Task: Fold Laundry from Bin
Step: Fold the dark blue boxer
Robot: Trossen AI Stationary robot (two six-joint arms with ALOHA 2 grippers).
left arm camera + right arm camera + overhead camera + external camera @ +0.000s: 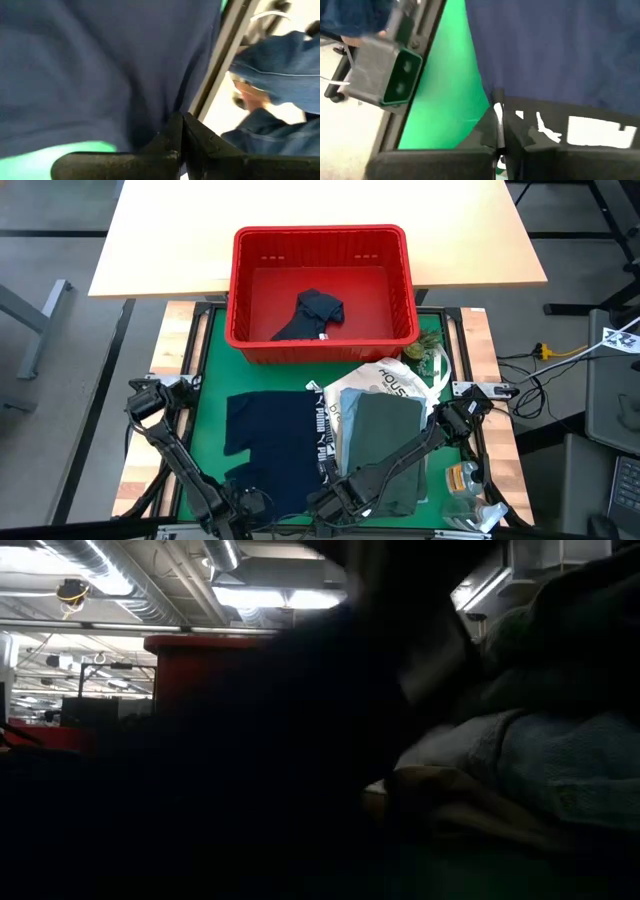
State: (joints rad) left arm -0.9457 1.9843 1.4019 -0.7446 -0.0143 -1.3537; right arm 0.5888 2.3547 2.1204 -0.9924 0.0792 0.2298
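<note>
The navy shorts [270, 440] lie spread on the green mat [215, 370], their white-lettered waistband [322, 430] toward the table's right. My left gripper [243, 502] is shut at their near left edge. My right gripper [335, 505] is shut at the waistband's near end. The red bin [322, 290] stands at the far side with one dark garment [315, 315] on its floor. An olive-green garment [385, 450] lies on a pile to the right of the shorts. In the low view, dark cloth close to the lens hides most of the scene. My left gripper [181, 131] pinches the shorts' navy cloth at their near edge [165, 107] between its two fingers, coming steeply from above. The cloth rises off the mat at the fingers; the rest lies on the mat. One layer or several, I cannot tell. My right gripper [498, 120] pinches the near end of the dark waistband [512, 112], by its white lettering, between its two fingers, pointing steeply down. The navy cloth beyond the fingers lies spread on the mat.
A white printed tote bag [390, 380] lies under the olive garment. A small green item [425, 352] sits near the bin's right corner, and bottles [465, 480] stand at the near right. A camera block [385, 80] sits at the near edge. A person in jeans [280, 65] is beyond it.
</note>
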